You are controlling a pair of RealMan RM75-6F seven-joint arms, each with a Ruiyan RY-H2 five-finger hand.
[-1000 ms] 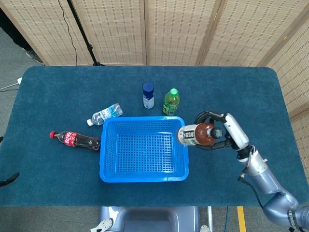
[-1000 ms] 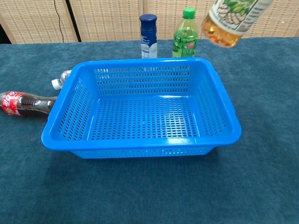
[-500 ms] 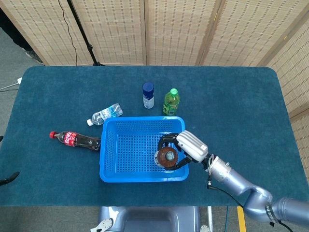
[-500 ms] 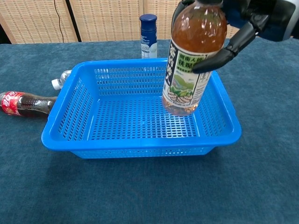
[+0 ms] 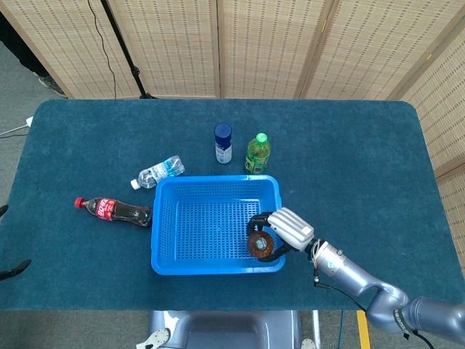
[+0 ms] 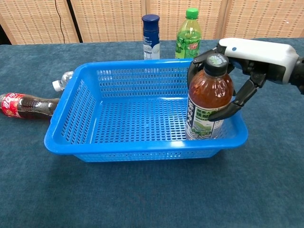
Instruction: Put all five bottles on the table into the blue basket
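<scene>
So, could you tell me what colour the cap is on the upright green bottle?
Green cap, clearest in the chest view.

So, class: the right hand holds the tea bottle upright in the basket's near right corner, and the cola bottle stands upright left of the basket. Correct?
Not quite. The cola bottle lies on its side left of the blue basket, as the head view shows. The rest holds: the right hand grips the tea bottle upright in the near right corner.

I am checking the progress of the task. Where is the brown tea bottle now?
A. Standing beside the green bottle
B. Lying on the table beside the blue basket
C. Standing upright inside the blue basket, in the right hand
C: the chest view shows the brown tea bottle upright in the blue plastic basket, gripped by the right hand.
</scene>
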